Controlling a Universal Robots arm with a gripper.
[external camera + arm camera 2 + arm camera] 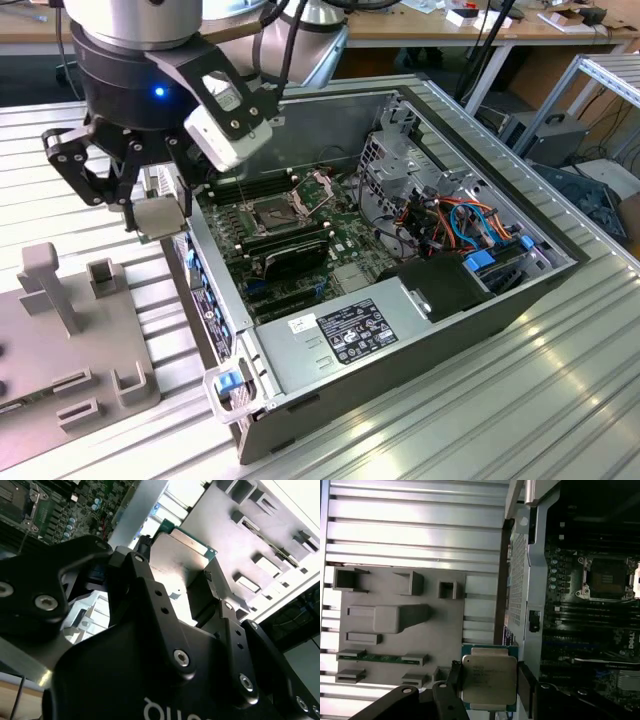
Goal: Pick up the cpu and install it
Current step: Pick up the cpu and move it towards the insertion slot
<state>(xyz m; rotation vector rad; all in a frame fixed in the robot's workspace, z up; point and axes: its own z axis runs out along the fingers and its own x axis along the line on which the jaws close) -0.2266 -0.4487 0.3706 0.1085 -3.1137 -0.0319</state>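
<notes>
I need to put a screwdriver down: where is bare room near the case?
Bare ribbed table lies along the case, toward the exterior view's right. Crowded: the case's inside and the grey holder plate, with the gripper holding the cpu between them.

The cpu [158,217] sits clamped between the jaws, held above the counter [520,400]. Below the jaws, toward the exterior view's left, the holder plate [100,340] lies on the counter. The computer case [520,300] stands just beside the jaws on the exterior view's right. Inside it, apart from the jaws, the socket [275,212] lies on the motherboard [345,235].
</notes>
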